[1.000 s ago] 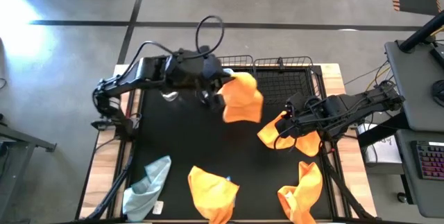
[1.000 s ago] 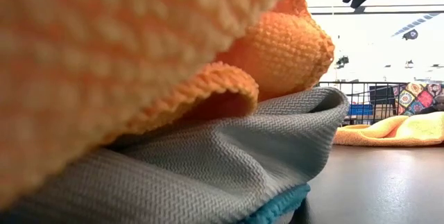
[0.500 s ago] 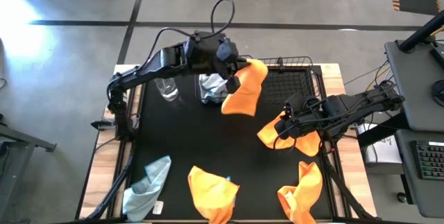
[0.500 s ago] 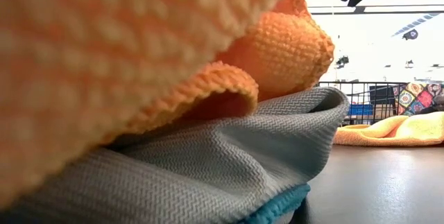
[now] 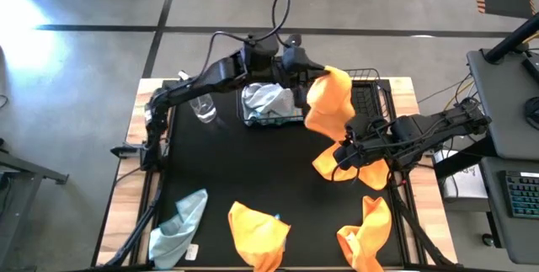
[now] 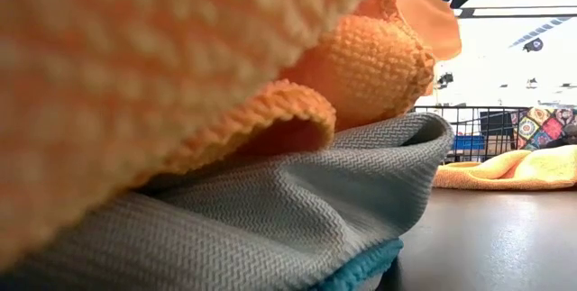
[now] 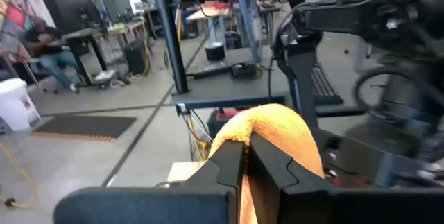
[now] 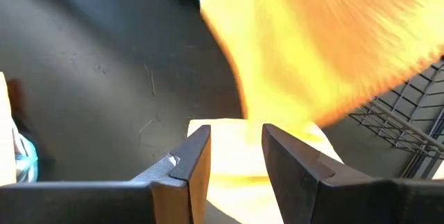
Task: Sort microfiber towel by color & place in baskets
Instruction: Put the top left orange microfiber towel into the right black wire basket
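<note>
Left gripper (image 5: 316,74), clamped on an orange towel (image 5: 330,104), holds it hanging over the right basket (image 5: 370,95) at the worktop's far edge. Right gripper (image 5: 341,156), fingers apart, hovers over another orange towel (image 5: 333,167) near the right edge.

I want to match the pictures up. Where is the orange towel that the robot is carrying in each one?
High view: the orange towel hangs from the left gripper at the right basket.
Low view: its corner shows at the top, under the dark arm.
Left wrist view: it bulges between the shut fingers.
Right wrist view: it fills the top right, blurred.
Shared landmark: the right basket's wire, seen again in the right wrist view.
</note>
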### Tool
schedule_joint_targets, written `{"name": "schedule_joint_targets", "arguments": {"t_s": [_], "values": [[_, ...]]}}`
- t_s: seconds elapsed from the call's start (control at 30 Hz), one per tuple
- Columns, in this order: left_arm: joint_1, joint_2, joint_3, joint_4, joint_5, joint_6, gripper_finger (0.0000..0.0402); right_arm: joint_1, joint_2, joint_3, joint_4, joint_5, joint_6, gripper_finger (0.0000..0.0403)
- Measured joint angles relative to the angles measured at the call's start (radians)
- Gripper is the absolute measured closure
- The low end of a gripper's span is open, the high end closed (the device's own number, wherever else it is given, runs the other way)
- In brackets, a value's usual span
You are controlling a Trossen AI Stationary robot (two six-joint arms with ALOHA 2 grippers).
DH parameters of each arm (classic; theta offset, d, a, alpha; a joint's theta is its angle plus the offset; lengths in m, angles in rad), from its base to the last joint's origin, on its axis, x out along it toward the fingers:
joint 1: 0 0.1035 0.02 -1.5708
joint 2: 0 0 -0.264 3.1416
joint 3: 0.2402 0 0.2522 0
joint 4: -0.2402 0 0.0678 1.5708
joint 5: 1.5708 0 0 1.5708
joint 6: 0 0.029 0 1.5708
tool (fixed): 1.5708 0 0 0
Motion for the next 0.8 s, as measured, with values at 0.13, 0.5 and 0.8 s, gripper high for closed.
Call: {"name": "schedule_joint_targets", "arguments": {"t_s": [0.13,0.5,0.8], "values": [[0.023,0.049,0.000,0.055,0.004,-0.003,0.0401,0.000,0.000,0.000,0.000,0.000,-0.010,0.0280],[0.103,0.197,0.000,0.220,0.001,-0.182,0.0401,0.000,0.000,0.000,0.000,-0.001,-0.015,0.0280],[0.154,0.257,-0.001,0.351,-0.019,-0.321,0.0401,0.000,0.000,0.000,0.001,-0.003,-0.015,0.0280]]}}
